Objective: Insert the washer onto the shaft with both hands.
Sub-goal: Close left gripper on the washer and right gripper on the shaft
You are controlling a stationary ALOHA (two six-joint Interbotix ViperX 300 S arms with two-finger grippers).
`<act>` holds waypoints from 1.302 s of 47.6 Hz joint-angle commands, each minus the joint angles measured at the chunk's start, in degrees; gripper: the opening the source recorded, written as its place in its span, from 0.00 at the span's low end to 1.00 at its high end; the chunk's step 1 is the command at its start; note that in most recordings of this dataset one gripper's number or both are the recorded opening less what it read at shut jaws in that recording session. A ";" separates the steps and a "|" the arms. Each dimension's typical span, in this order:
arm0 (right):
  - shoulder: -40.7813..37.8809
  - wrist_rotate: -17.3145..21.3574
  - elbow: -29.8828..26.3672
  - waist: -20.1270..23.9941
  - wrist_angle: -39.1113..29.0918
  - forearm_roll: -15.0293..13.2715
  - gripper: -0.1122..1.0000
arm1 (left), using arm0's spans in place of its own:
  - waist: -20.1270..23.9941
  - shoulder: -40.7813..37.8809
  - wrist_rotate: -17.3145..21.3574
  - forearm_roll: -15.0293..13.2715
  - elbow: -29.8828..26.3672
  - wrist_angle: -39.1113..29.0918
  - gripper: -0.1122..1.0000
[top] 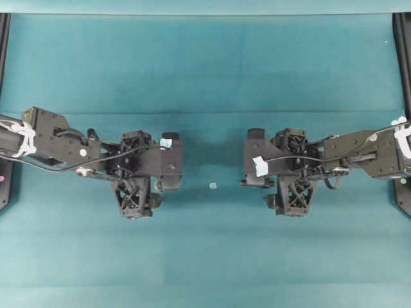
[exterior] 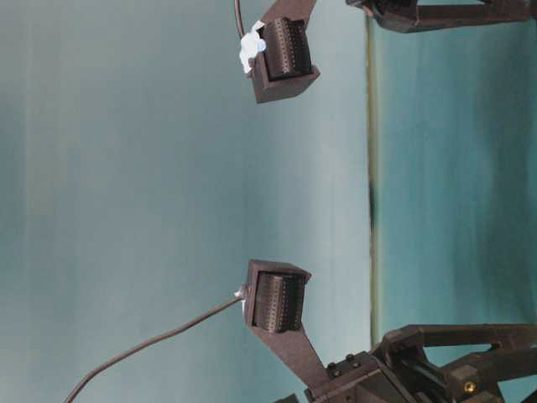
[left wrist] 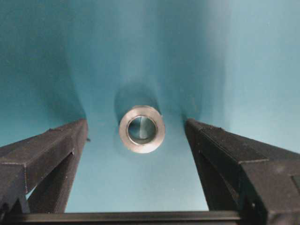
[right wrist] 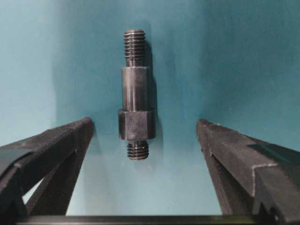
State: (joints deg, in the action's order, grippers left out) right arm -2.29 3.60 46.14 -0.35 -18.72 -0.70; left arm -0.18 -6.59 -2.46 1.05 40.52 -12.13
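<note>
left jaws wide, empty (washer between) | right jaws wide, empty (shaft between)

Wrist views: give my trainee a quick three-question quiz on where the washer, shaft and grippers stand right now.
1. True or false: the washer is clamped in the left gripper.
2. Multiple choice: the shaft is A) lying on the teal mat between the open fingers of the right gripper; B) lifted off the mat; C) already through the washer.
3. Fill in: both grippers are ____.

Key:
1. False; it lies flat on the mat, apart from both fingers.
2. A.
3. Open.
</note>
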 commanded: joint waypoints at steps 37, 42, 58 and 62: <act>-0.26 0.09 -0.53 0.00 0.53 -0.09 0.61 | -0.62 0.00 -0.18 0.09 -0.53 0.62 0.67; -0.35 0.18 -0.62 0.00 0.62 0.00 0.37 | -0.70 0.09 0.00 0.09 -0.62 0.53 0.45; -0.35 0.26 -0.70 -0.18 0.97 0.09 0.10 | -1.14 0.00 0.18 0.09 -0.70 0.53 0.42; -0.35 0.26 -0.70 -0.18 1.05 0.09 0.10 | -1.23 0.00 0.18 0.09 -0.70 0.62 0.42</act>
State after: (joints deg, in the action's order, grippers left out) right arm -2.64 3.69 45.88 -0.09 -18.02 -0.53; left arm -0.88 -6.77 -2.20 1.05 40.34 -11.78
